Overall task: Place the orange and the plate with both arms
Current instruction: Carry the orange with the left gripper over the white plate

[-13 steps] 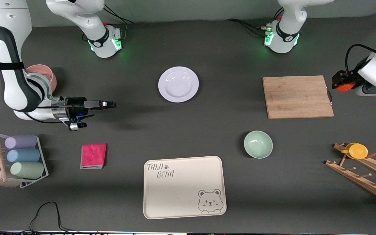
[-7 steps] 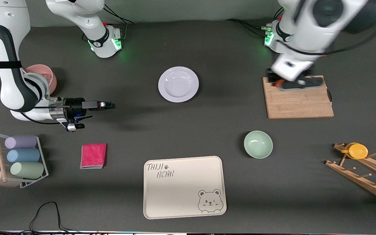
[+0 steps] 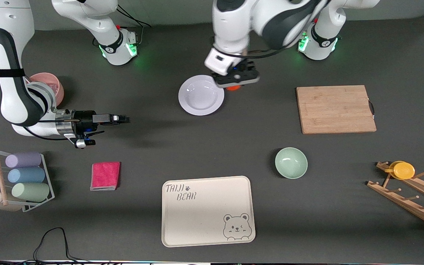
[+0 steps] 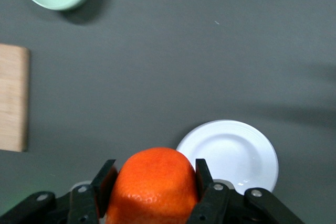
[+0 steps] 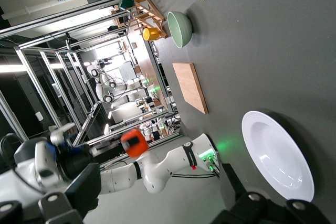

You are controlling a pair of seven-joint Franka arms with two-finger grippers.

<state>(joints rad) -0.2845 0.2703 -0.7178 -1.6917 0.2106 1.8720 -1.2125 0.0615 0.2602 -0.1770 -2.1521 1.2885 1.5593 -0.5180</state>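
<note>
My left gripper (image 3: 233,81) pinches the orange (image 4: 152,186) just beside the plate (image 3: 201,95) rim (carrying step); next, carry it over the plate's middle and lower it there. My right gripper (image 3: 123,118) waits, spread, well apart.

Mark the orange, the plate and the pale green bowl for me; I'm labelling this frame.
orange (image 4: 153,187): left wrist view, its front skin.
plate (image 3: 197,100): front view, its shallow centre.
pale green bowl (image 3: 291,163): front view, its inside.

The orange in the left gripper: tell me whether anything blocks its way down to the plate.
Nothing visible does. The left gripper is shut on the orange in the air over the edge of the plate nearer the left arm's end, and the plate's centre is bare. The right gripper waits open over bare table.
</note>
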